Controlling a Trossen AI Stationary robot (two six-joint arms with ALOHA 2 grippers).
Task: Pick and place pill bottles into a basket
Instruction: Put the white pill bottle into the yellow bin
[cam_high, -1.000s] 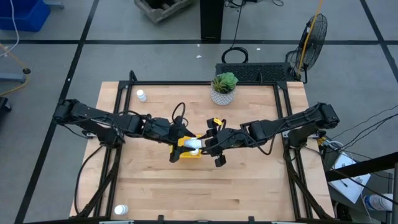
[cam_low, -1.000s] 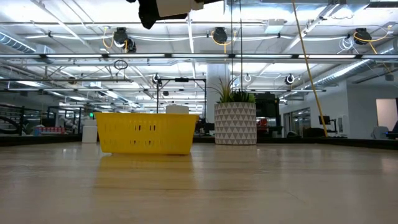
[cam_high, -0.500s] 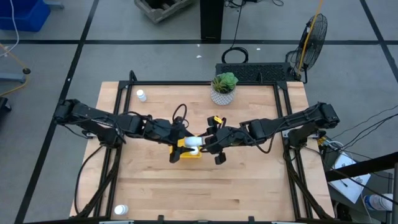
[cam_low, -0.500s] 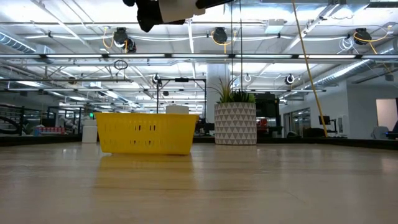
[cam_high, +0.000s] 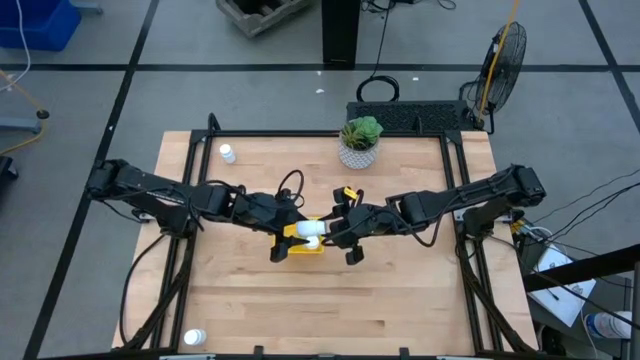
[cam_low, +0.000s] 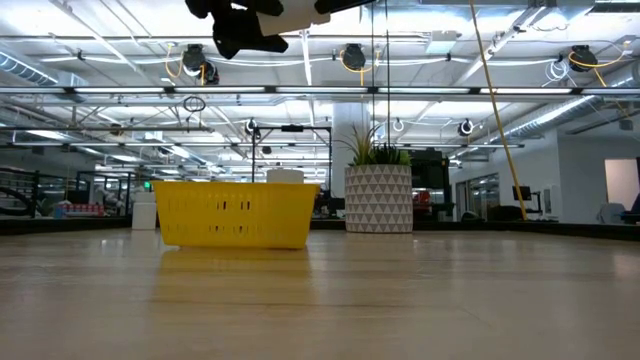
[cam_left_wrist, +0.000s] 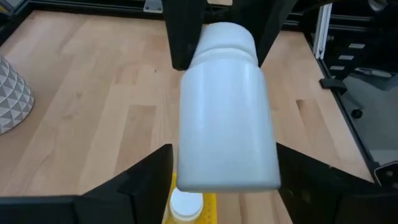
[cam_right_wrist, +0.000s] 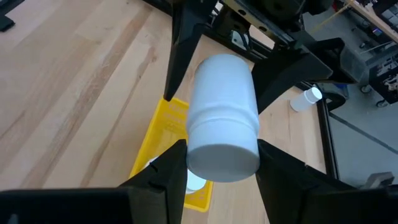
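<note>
Above the yellow basket (cam_high: 303, 240), both grippers meet on one pill bottle (cam_high: 312, 229): right gripper (cam_right_wrist: 214, 165) clamped on its cap end, left gripper (cam_left_wrist: 217, 165) fingers spread around its base. Another bottle (cam_right_wrist: 194, 182) lies inside the basket.

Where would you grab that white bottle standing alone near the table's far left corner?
Grip the bottle across its round body, coming straight down from above. It seems to stand upright, so the curved flanks give the fingers two opposite faces.
</note>
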